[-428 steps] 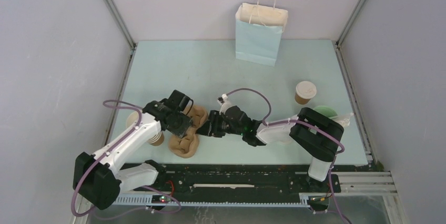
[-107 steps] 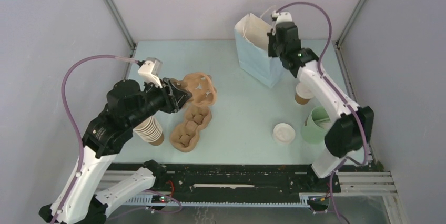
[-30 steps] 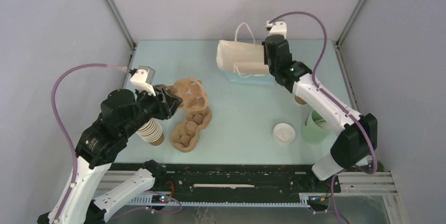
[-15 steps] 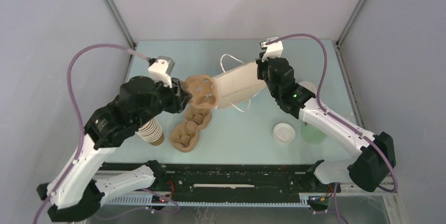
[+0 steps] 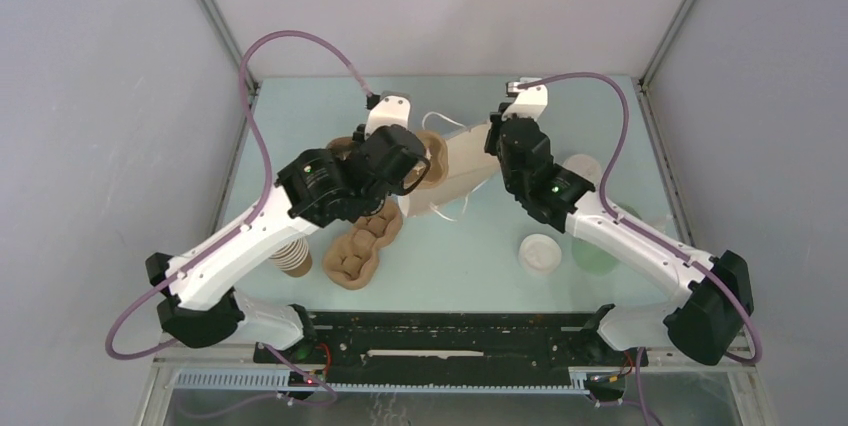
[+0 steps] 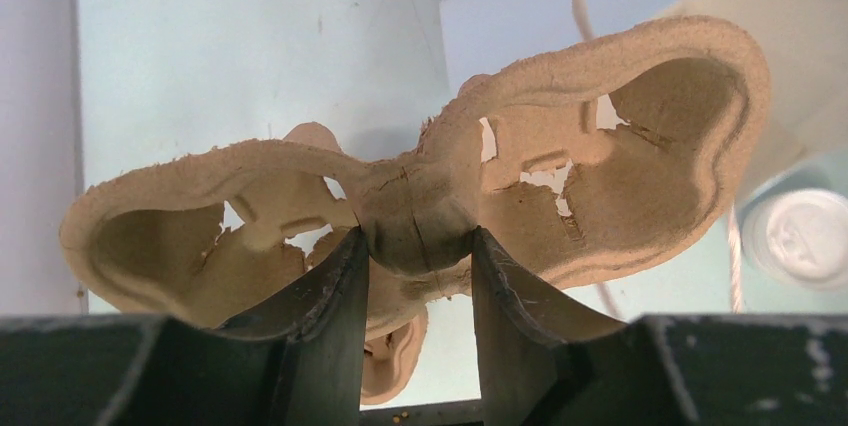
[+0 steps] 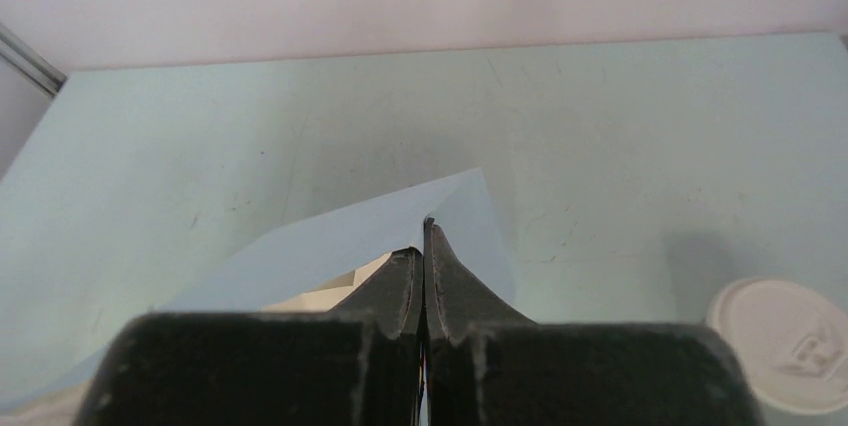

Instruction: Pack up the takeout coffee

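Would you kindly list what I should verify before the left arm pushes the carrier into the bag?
1. Left end effector grip on the carrier: shut on its central ridge, ok.
2. Right end effector grip on the bag: fingers pinched on the paper edge, ok.
3. Bag orientation: held upright, mouth facing up, ok.
4. Mouth open wide enough for the carrier: cannot tell.
5. Takeout coffee loaded: not ok; the visible pockets are empty and the cup stands on the table beside the right arm.
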Action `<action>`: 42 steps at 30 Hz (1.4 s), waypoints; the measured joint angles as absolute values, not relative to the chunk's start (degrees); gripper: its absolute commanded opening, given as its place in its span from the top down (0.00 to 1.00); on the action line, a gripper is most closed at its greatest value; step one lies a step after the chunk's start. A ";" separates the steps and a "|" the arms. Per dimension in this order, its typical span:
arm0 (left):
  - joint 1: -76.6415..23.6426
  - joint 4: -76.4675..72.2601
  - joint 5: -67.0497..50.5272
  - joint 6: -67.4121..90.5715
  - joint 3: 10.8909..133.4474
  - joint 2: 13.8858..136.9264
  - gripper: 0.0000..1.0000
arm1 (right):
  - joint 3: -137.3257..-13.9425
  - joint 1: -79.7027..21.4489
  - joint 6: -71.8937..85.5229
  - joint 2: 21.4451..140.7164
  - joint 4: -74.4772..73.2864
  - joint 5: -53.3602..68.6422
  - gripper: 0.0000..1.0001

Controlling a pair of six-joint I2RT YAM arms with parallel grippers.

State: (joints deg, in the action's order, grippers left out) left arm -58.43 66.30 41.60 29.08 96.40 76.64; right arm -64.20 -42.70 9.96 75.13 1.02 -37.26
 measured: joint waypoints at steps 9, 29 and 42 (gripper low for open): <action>-62.78 72.25 53.19 38.94 103.81 81.87 1.00 | -64.18 -47.46 20.10 73.28 -3.25 -44.88 1.00; -66.83 79.42 54.08 51.05 108.86 88.36 1.00 | -64.16 -47.48 32.42 71.35 -9.08 -52.27 1.00; -65.65 65.58 46.46 43.81 94.45 62.74 0.98 | -64.79 -41.82 33.45 71.42 -14.76 -47.22 1.00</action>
